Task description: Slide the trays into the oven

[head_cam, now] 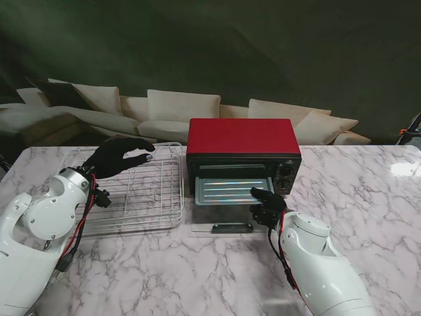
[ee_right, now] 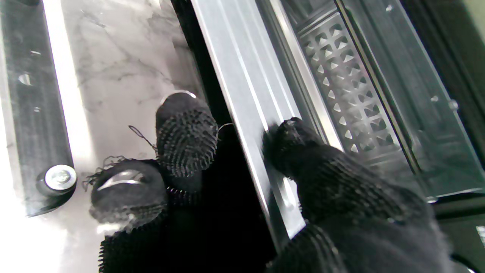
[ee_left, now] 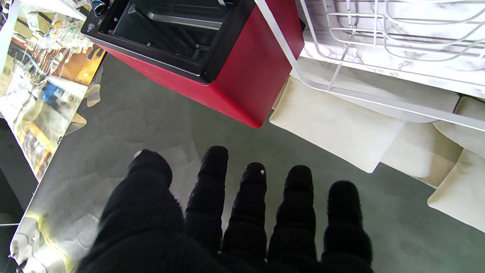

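Note:
The red oven (head_cam: pixel 240 137) stands at the table's middle with its door (head_cam: pixel 223 228) folded down flat. A ribbed metal tray (head_cam: pixel 230 189) sticks partway out of the oven mouth. My right hand (head_cam: pixel 266 207) is at the tray's near right corner. In the right wrist view its thumb (ee_right: pixel 295 151) lies on one side of the tray rim (ee_right: pixel 242 94) and its fingers (ee_right: pixel 185 136) curl on the other, pinching the rim. My left hand (head_cam: pixel 120 157) hovers open, fingers spread (ee_left: pixel 250 212), over a white wire rack (head_cam: pixel 141 197) left of the oven (ee_left: pixel 242 76).
The wire rack (ee_left: pixel 379 38) sits close against the oven's left side. The door's dark handle (ee_right: pixel 38 113) lies near my right fingers. Control knobs (head_cam: pixel 285 172) are on the oven's right front. Sofas (head_cam: pixel 177 108) stand beyond the marble table (head_cam: pixel 368 197).

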`<state>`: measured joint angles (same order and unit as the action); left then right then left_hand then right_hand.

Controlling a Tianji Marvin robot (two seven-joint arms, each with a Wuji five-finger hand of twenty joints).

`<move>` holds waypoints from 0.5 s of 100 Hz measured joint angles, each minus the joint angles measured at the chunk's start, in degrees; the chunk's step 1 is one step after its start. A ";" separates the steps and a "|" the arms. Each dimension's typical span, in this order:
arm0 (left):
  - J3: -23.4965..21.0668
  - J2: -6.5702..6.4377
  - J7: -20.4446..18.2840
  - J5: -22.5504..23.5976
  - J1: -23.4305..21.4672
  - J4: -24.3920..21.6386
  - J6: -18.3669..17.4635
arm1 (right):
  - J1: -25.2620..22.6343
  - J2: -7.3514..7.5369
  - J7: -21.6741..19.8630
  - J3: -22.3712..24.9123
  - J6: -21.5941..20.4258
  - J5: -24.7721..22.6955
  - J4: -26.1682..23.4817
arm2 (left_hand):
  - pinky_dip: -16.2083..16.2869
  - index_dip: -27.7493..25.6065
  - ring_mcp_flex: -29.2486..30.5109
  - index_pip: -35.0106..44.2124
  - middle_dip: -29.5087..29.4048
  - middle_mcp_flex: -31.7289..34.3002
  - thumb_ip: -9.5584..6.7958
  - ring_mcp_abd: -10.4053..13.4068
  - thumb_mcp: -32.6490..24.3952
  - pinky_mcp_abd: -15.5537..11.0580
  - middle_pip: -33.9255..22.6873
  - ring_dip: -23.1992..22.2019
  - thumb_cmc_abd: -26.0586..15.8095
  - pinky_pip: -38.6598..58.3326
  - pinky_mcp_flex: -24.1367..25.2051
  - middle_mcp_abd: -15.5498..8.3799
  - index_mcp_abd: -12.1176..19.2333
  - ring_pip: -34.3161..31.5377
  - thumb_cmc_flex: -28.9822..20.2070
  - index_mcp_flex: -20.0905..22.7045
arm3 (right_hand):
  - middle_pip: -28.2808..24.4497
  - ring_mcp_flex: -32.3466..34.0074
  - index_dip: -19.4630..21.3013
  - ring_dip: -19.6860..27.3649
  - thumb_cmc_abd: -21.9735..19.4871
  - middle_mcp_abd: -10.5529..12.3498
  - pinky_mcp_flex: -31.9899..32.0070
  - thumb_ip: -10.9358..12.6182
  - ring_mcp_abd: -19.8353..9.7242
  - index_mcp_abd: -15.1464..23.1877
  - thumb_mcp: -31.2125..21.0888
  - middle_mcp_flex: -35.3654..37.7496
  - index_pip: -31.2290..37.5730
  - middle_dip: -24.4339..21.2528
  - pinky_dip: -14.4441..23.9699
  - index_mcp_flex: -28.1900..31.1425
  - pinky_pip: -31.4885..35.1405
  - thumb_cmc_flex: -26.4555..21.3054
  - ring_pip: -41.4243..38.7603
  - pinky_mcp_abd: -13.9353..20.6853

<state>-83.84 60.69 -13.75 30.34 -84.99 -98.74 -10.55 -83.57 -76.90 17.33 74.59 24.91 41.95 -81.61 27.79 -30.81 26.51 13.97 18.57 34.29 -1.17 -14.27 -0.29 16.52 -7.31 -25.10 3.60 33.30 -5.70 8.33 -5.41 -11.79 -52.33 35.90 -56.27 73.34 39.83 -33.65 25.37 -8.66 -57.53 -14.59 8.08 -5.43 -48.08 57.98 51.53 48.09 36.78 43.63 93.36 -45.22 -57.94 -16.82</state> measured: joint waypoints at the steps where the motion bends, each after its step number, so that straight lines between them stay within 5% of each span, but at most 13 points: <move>1: 0.01 0.00 0.00 0.00 0.00 0.00 0.00 | 0.06 -0.01 0.03 -0.03 -0.01 0.00 0.06 | 0.00 0.00 0.00 0.00 0.00 0.00 0.00 0.00 0.00 0.00 0.00 0.00 0.00 0.00 0.00 0.00 0.00 0.00 0.00 0.00 | 0.00 0.00 0.00 0.00 0.00 0.00 -0.02 0.00 0.00 0.00 0.00 0.00 0.00 0.00 0.03 0.00 -0.03 0.00 0.01 0.01; 50: -0.03 0.00 -0.08 0.00 0.04 0.06 0.04 | 1.60 -0.72 1.87 -0.70 -1.17 1.48 1.67 | 0.00 0.02 0.00 0.00 0.00 0.00 0.00 0.00 0.00 0.00 0.00 0.00 0.00 -0.01 0.00 0.00 0.00 0.00 0.00 0.00 | 0.00 0.00 0.01 0.00 0.00 0.00 1.01 0.00 0.46 -0.22 0.00 0.00 0.02 -0.60 0.33 0.00 -0.52 0.00 1.22 -0.23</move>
<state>-83.87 60.68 -13.84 30.34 -84.95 -98.68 -10.51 -81.97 -77.62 19.20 73.90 23.74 43.43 -79.94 27.79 -30.79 26.51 13.97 18.57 34.29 -1.17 -14.27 -0.29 16.52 -7.31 -25.10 3.60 33.29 -5.71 8.33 -5.41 -11.79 -52.33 35.90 -56.27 73.34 39.84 -33.65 25.37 -8.66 -56.52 -14.59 8.54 -5.65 -48.08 57.98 51.54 47.49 37.11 43.63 92.84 -45.22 -56.73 -17.05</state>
